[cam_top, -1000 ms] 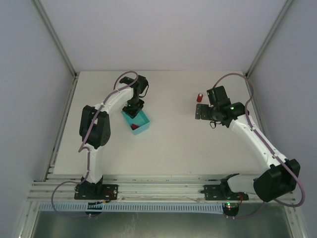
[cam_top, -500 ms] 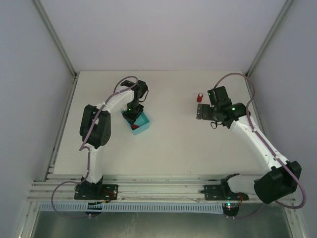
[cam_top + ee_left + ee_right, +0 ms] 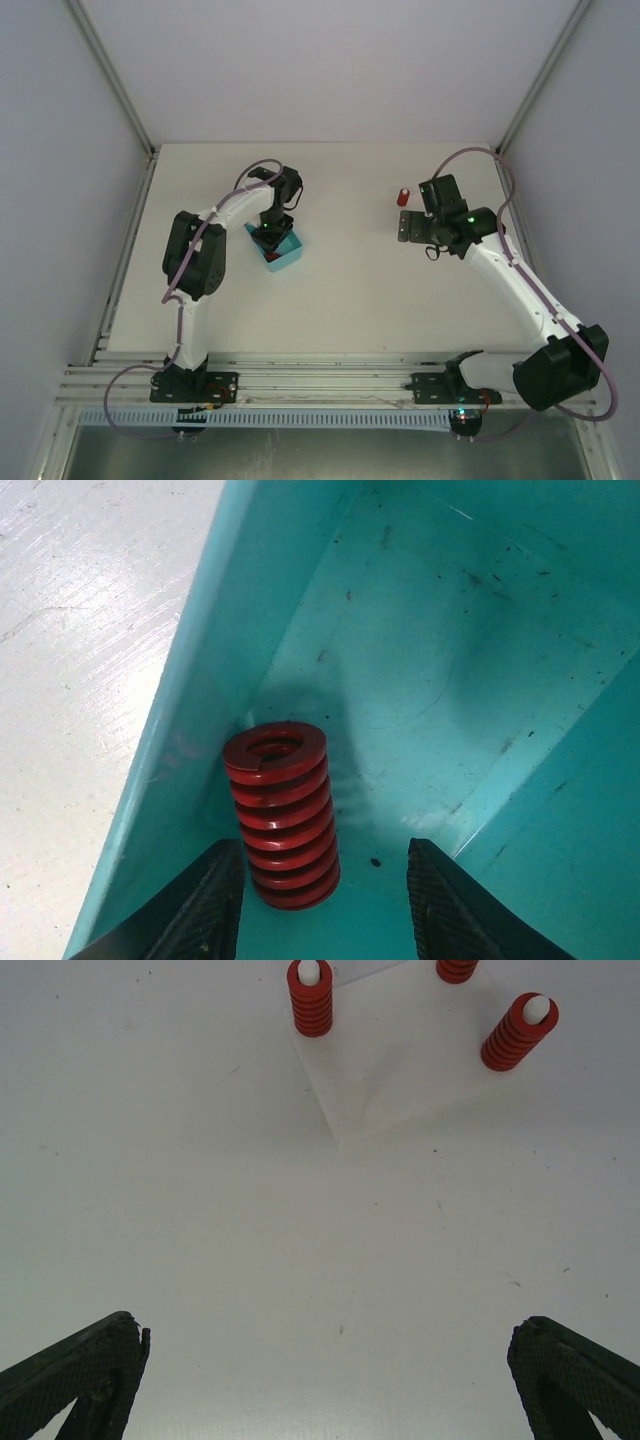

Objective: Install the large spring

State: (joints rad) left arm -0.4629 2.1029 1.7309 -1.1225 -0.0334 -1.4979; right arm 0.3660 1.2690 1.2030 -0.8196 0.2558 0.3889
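**Left gripper** point(image 3: 325, 910): jaws partly open. Black cross-hatched pads point(image 3: 205, 910) flank the near end of the large spring without clasping it.

**Large spring** point(image 3: 280, 815): red, thick-coiled cylinder, open end towards the wrist camera. It sits inside the teal bin, close to its left wall.

**Teal bin** point(image 3: 480, 630): smooth, scuffed plastic with sloped walls, on a matte white table point(image 3: 70, 630).

**Right gripper** point(image 3: 320, 1385): jaws wide, holding nothing, well right of the bin. It faces a flat white plate point(image 3: 400, 1060) with red springs point(image 3: 311, 998) on round-tipped white pegs.
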